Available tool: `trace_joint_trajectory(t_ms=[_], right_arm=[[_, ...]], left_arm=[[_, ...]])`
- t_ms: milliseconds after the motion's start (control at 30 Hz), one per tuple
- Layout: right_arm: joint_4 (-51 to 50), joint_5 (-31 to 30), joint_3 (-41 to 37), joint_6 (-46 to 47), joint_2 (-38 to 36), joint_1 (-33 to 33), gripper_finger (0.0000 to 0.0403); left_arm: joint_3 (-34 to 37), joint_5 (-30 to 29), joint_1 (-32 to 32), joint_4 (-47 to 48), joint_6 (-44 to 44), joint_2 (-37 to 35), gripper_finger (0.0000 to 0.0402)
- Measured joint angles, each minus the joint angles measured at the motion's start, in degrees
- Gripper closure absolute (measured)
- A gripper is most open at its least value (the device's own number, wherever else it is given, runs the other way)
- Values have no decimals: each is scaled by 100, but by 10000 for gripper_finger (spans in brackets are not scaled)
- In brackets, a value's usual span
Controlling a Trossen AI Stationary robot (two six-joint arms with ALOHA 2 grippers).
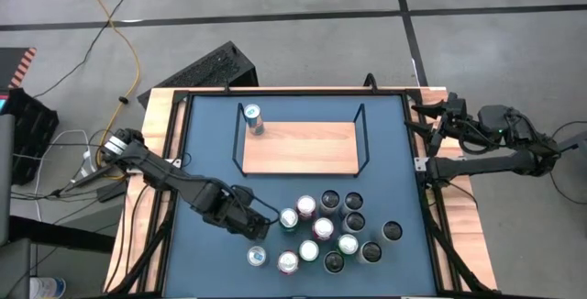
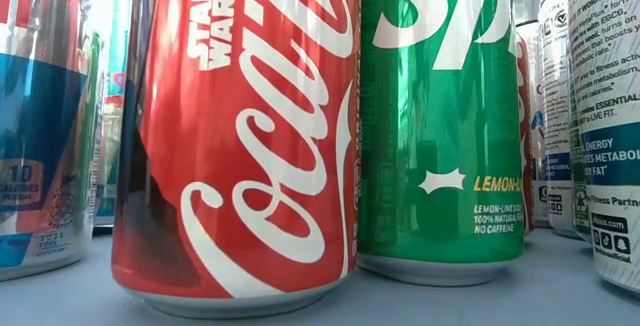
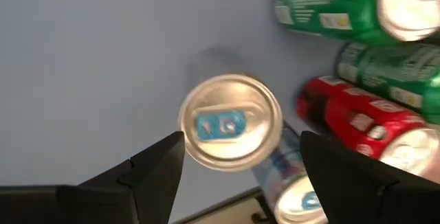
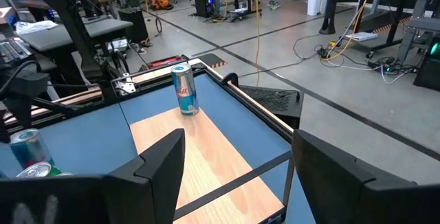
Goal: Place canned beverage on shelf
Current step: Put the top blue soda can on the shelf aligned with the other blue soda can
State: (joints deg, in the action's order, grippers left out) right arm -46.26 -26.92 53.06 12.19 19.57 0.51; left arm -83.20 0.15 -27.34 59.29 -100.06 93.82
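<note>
left pincer: open, fingers either side of a silver-topped can, not touching
shelf: beyond it, one can on its corner
right pincer: open, at table edge, tips in view
low view: blocked by cans

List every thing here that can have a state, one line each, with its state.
Left hand: open, above a blue-tabbed can.
Right hand: open, empty, at the table's right edge.
Shelf: holds one can.
Shelf can: upright, at the shelf's left end.
Can cluster: upright on the table.
</note>
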Motion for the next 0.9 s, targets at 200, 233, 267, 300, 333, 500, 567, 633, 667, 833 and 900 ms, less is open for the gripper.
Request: trace_joint_trajectory(t_ms=[200,233,267,300,333,500,567,633,667,833,900], right_arm=[[0,-2,0,-2,0,-1,142],[-2,-2,0,-3,0,0,142],[-2,-2,0,-3,0,-1,142],[-2,-4,0,-3,0,-1,142],[-2,-7,0,-5,0,0,142],[-4,-11,0,-11,0,-2,142],[-6,-11,0,-16,1,-1,142],[-6,-11,0,-20,0,0,142],[-5,-11,0,-20,0,-2,142],[-8,-11,0,-20,1,-1,142],[-9,-11,0,-20,1,-1,142]], left_arm=[[-366,-192,8,260,62,-9,125],[-367,-217,8,269,54,-7,125],[-367,-221,8,269,49,-3,125],[-367,-214,8,269,65,-2,125],[-367,-185,8,272,106,-2,125],[-367,-11,8,254,81,191,125],[-371,112,38,197,122,247,125],[-370,200,47,93,177,303,125],[-369,204,54,39,192,313,125],[-372,59,99,60,67,298,125],[-372,100,99,49,46,299,125]])
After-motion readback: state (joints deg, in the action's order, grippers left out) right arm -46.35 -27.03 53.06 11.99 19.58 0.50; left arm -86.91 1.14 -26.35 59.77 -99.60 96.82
